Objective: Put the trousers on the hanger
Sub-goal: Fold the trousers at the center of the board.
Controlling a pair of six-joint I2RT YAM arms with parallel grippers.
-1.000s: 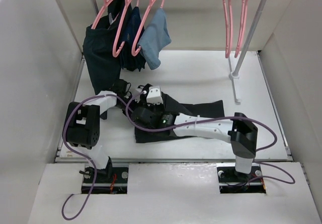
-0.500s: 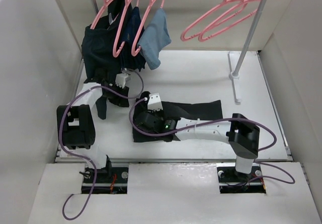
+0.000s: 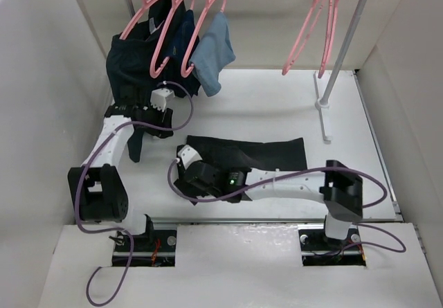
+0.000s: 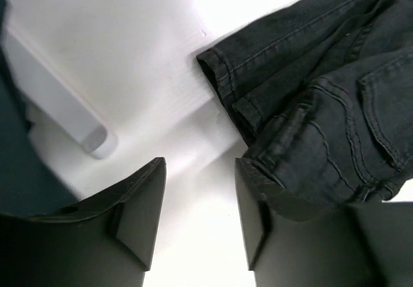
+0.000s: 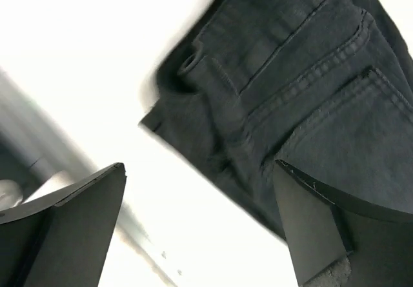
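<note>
The black trousers (image 3: 259,154) lie flat across the middle of the table, waistband end toward the left. In the right wrist view the trousers (image 5: 310,87) fill the upper right, just beyond my right gripper (image 5: 200,164), which is wide open over bare table with nothing between its fingers. From above, the right gripper (image 3: 181,176) sits at the trousers' near-left corner. My left gripper (image 3: 154,122) is open too, farther back left. It hovers over white table in the left wrist view (image 4: 200,161), with the trousers (image 4: 322,106) to its upper right. Two empty pink hangers (image 3: 308,34) hang from the rail at the right.
Three more pink hangers (image 3: 173,38) on the left of the rail carry a dark navy-teal garment (image 3: 135,73) and a small light blue cloth (image 3: 213,52). The rail's right pole (image 3: 339,59) stands on a white foot (image 3: 322,104). White walls enclose the table.
The right gripper opened, let go of the trousers and drew back toward the near left. The left gripper opened and moved away to the back left. The right-hand hangers are swinging.
</note>
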